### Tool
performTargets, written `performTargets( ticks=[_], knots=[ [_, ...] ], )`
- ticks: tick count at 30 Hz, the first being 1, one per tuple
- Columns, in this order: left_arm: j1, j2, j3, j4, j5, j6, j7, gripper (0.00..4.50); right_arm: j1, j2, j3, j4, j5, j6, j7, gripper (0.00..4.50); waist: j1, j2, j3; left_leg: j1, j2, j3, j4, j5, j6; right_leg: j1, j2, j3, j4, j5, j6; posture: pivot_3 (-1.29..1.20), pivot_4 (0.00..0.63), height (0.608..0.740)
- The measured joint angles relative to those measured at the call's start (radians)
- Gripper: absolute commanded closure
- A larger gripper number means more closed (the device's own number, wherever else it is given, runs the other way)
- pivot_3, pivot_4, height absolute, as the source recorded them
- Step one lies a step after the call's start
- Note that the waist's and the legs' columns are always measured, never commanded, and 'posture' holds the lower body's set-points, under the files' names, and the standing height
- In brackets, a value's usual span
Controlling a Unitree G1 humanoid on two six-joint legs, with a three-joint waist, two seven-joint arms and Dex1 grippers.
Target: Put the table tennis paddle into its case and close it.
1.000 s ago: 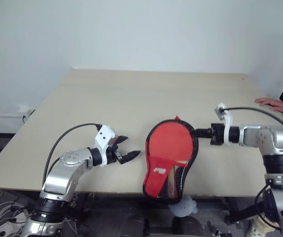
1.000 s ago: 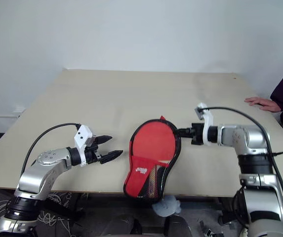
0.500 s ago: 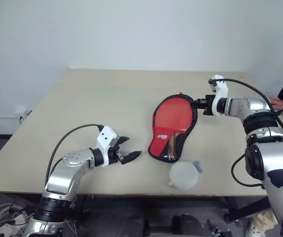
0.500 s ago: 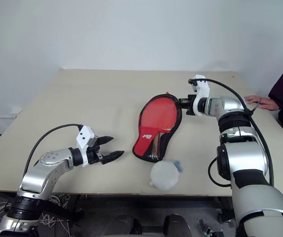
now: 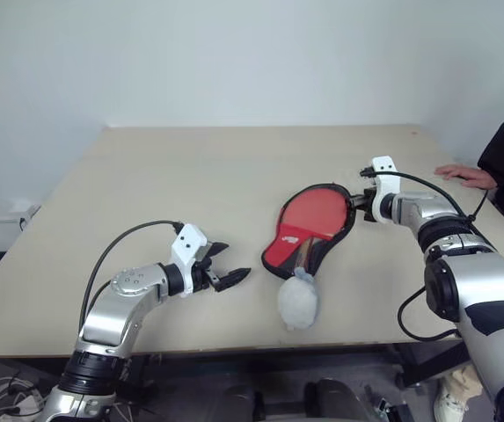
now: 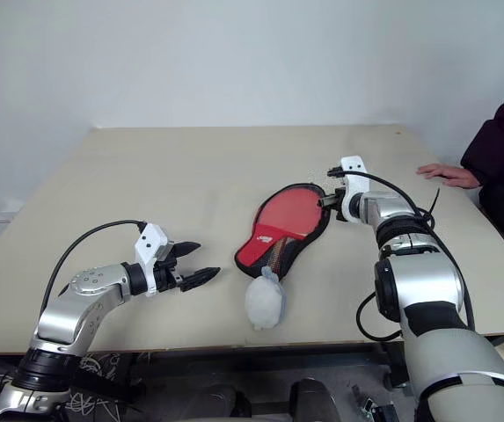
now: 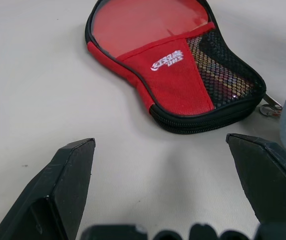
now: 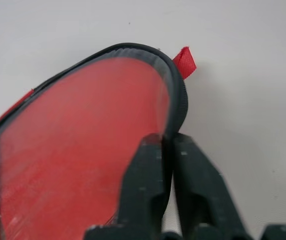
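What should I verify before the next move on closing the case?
1. Table tennis paddle seated inside case: ok.
2. Case flat on table: not ok, its round end is held up.
3. Right gripper pinching the case rim: ok, fingers nearly shut on it.
4. Left gripper free and open: ok.
5. Zip closed: cannot tell.
6. Grey fuzzy lump clear of the case: not ok, it sits against the narrow end.

The case (image 5: 311,232) is tilted with its round end held up off the table, red with a black zipped rim, a white logo and a mesh panel at its narrow end. The right gripper (image 8: 167,145) pinches the rim at its round end. The left gripper (image 5: 231,266) is close to its narrow end. The table tennis paddle (image 7: 147,25) shows inside as a red face under the clear window.
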Motion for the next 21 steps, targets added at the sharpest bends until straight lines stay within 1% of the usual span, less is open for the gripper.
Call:
performTargets(
  ticks=[1,6,7,8,11,12,13,17,21],
  knots=[
    [0.000,0.000,0.000,0.000,0.000,0.000,0.001,0.00,0.001,0.003,-0.002,0.001,-0.001,-0.001,0.000,3.00,0.000,0.000,0.000,0.000,0.000,0.000,0.000,0.000,0.000,0.000,0.000,0.000,0.000,0.000,0.000,0.00,0.000,0.729],
    [0.000,-0.001,0.000,0.000,0.000,0.000,0.015,0.00,0.003,0.012,-0.018,0.003,-0.007,-0.003,0.001,1.72,0.000,0.000,0.000,0.000,0.000,0.000,0.000,0.000,0.000,0.000,0.000,0.001,0.000,0.001,-0.001,0.00,0.000,0.729],
    [0.000,-0.001,0.000,0.000,0.000,0.000,0.016,0.00,0.003,0.012,-0.022,0.003,-0.008,-0.003,0.002,1.37,0.000,0.000,0.000,0.000,0.000,0.000,0.000,0.000,0.000,0.000,0.000,0.001,0.000,0.001,-0.001,0.00,0.000,0.729],
    [0.000,-0.001,0.000,0.000,-0.001,0.000,0.017,0.00,0.003,0.012,-0.024,0.003,-0.008,-0.003,0.002,1.15,0.000,0.000,0.000,0.000,0.000,0.000,0.000,0.000,0.000,0.000,0.000,0.001,0.000,0.001,-0.002,0.00,0.000,0.729],
    [0.000,-0.001,0.000,0.000,-0.002,0.001,0.021,0.00,0.002,0.011,-0.032,0.002,-0.010,-0.005,0.006,0.28,0.000,0.000,0.000,0.000,0.000,0.000,0.000,0.000,0.000,0.000,0.000,0.001,0.000,0.002,-0.003,0.00,0.000,0.729],
    [0.000,-0.002,0.000,0.000,-0.002,0.001,0.024,0.00,0.002,0.010,-0.034,0.002,-0.011,-0.005,0.007,0.12,0.000,0.000,0.000,0.000,0.000,0.000,0.000,0.000,0.000,0.000,0.000,0.001,0.000,0.002,-0.003,0.00,0.000,0.729],
    [0.000,-0.002,0.000,0.000,-0.002,0.002,0.025,0.00,0.002,0.010,-0.036,0.002,-0.013,-0.005,0.008,0.05,0.001,0.000,0.000,0.000,0.000,0.000,0.000,0.000,0.000,0.000,0.000,0.001,0.000,0.002,-0.003,0.00,0.000,0.729],
    [0.000,-0.006,0.000,0.000,-0.004,0.005,0.034,0.00,0.003,-0.010,-0.046,-0.009,-0.017,-0.005,0.019,0.05,0.002,0.000,0.000,0.000,-0.001,0.000,0.000,0.000,0.000,0.000,0.000,0.001,0.000,0.002,-0.003,0.00,0.000,0.729],
    [0.017,-0.006,0.012,-0.014,-0.011,0.007,0.042,0.00,0.023,-0.049,-0.054,-0.082,-0.016,-0.015,0.052,0.05,0.002,0.000,0.000,0.000,-0.001,0.000,0.000,0.000,0.000,0.000,0.000,0.002,0.000,0.002,-0.003,0.00,0.000,0.729]
  ],
)
